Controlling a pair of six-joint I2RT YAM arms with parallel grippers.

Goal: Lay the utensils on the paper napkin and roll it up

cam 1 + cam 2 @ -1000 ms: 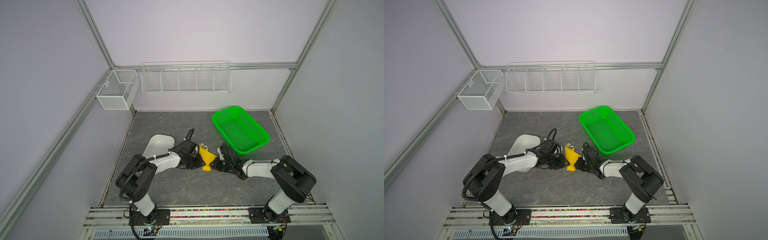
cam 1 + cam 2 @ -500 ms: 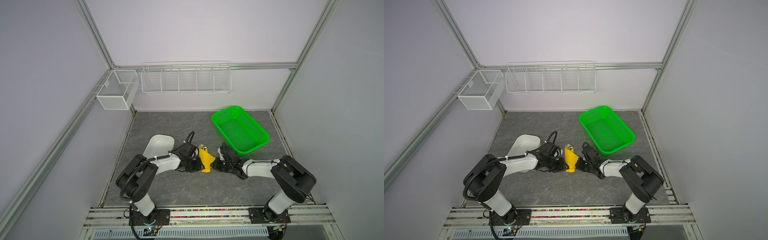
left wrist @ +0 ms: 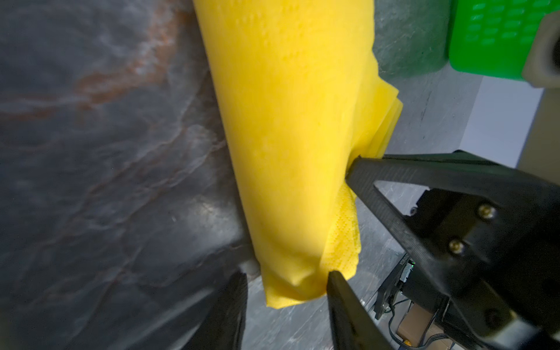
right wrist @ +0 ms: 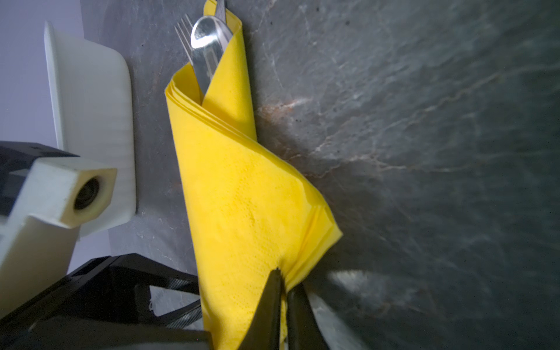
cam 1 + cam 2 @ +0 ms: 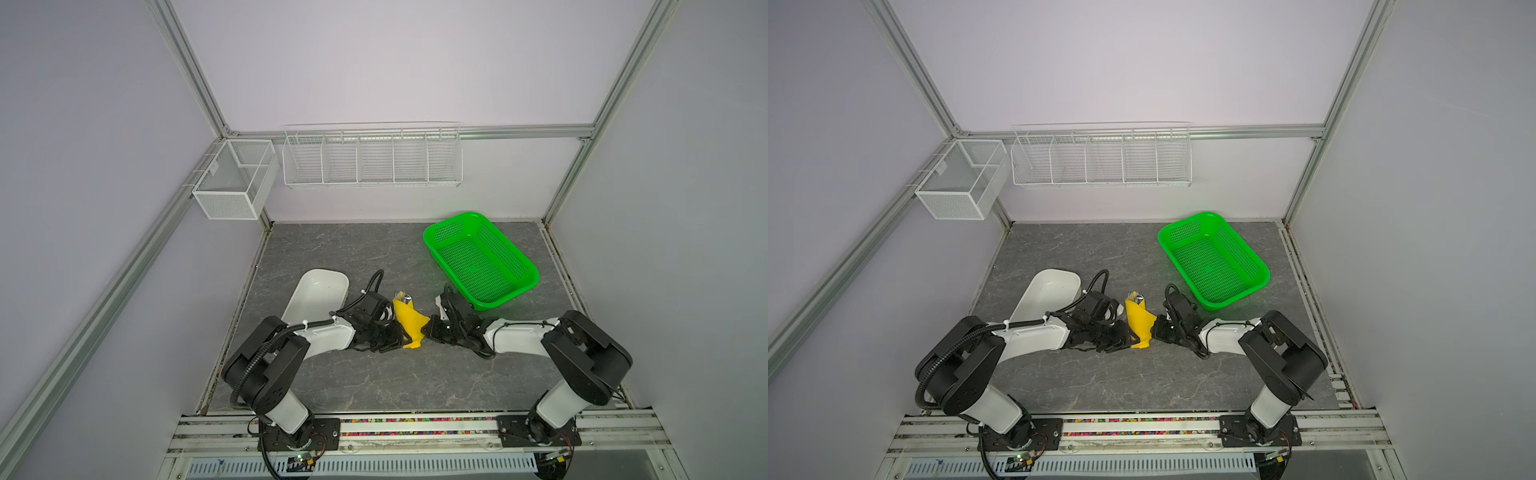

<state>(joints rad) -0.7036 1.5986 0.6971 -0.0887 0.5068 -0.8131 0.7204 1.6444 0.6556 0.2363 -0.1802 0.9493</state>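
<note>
Jaws of right gripper are together, pinched on the loose layered corner of the paper napkin in the right wrist view. The napkin is wrapped cone-like and lies on the desk. The utensils are inside it, with fork tines and spoon bowl poking out of the open mouth. White tray is just beside. Only this view shows the metal clearly, plus the multi-ply edge.

Left wrist view: left gripper has jaws apart, straddling the narrow closed end of the wrap. One tip touches the flap and the other is just beside it, with no clear squeeze. One finger of the right gripper digs into the wrap's side. Green basket is behind. No cutlery is visible here, and the embossed paper texture is sharpest in this view.

In both top views the paper napkin sits mid-desk between the two grippers, with silver tips at its far end. The tray is to the left and the basket is apart on the right. The jaws are too small to read here, but the layout is only clear from these views.

Handling, my judgement: the paper is thin, soft and tearable, and likely to spring open once released. The cutlery is stiff, slick and heavier than its wrap, so it could slide out of the mouth if tilted. Best to hold across the wrap's body over the handles and pin the loose flap, not the open mouth.
</note>
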